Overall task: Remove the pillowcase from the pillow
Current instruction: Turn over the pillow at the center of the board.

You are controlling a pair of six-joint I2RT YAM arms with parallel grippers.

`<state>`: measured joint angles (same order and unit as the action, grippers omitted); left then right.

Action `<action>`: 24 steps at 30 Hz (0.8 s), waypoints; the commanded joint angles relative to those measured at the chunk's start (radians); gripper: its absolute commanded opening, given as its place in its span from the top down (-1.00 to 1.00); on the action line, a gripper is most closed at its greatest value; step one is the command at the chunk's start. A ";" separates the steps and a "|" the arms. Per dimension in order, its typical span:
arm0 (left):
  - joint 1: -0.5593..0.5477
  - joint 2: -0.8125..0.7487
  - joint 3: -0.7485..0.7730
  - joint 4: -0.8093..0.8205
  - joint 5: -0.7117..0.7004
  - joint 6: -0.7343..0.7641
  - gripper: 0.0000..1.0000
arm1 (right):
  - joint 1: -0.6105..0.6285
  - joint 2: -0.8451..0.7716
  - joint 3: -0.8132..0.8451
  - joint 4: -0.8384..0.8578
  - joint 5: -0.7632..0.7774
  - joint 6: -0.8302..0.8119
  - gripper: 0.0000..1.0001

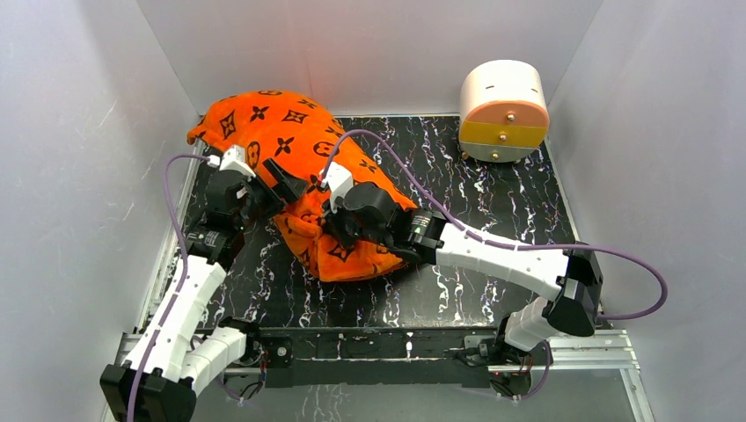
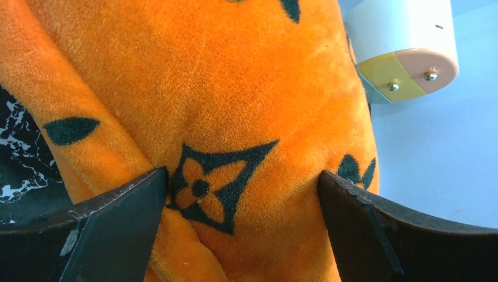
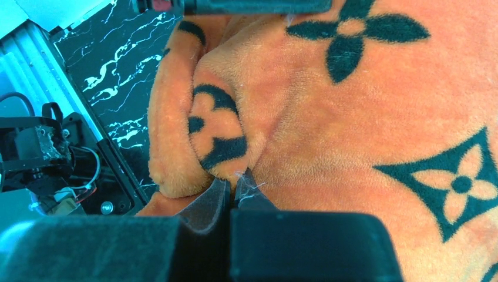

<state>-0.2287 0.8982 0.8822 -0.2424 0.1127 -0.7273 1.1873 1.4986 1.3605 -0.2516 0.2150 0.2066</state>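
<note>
Starting farthest to the left of the round drawer box (image 1: 504, 110), the left gripper (image 1: 283, 182) is seen well apart from the box. Its two black fingers (image 2: 117, 229) are spread wide open, and nothing is held by them. They are pressed against the pillowcase (image 1: 290, 141), one on each side of a dark flower shape (image 2: 205, 188). The pillowcase is bright orange and puffy. It is laid on the black marble table (image 1: 493, 211), to the left of the box and not touching it. Closer to the box, on its left and nearer the robot's side, the right gripper (image 1: 341, 230) is found. Its fingers (image 3: 214, 200) are squeezed shut, and a small fold of the orange plush is pinched at the tips. The box is stood on the same table, with gold knobs (image 2: 431, 74) on its front.
</note>
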 commanded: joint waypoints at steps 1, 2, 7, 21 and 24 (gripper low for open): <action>-0.004 -0.047 -0.033 -0.010 0.013 -0.032 -0.97 | -0.027 -0.042 0.007 0.030 0.027 0.008 1.00; -0.004 -0.074 -0.032 -0.013 -0.008 -0.034 -0.97 | -0.029 -0.039 0.009 0.025 0.027 0.009 1.00; -0.004 -0.150 0.077 -0.238 -0.335 -0.029 -0.97 | -0.032 -0.036 0.001 0.023 0.029 0.015 1.00; -0.004 -0.143 -0.200 0.251 -0.039 -0.142 -0.97 | -0.037 -0.042 0.009 0.041 -0.011 0.026 1.00; -0.004 -0.072 -0.220 0.358 0.085 -0.161 -0.94 | -0.038 -0.054 0.015 0.026 -0.046 0.017 1.00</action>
<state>-0.2314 0.7635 0.6815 -0.1619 -0.0292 -0.8452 1.1706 1.4937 1.3602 -0.2592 0.1719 0.2192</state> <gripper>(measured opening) 0.983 0.031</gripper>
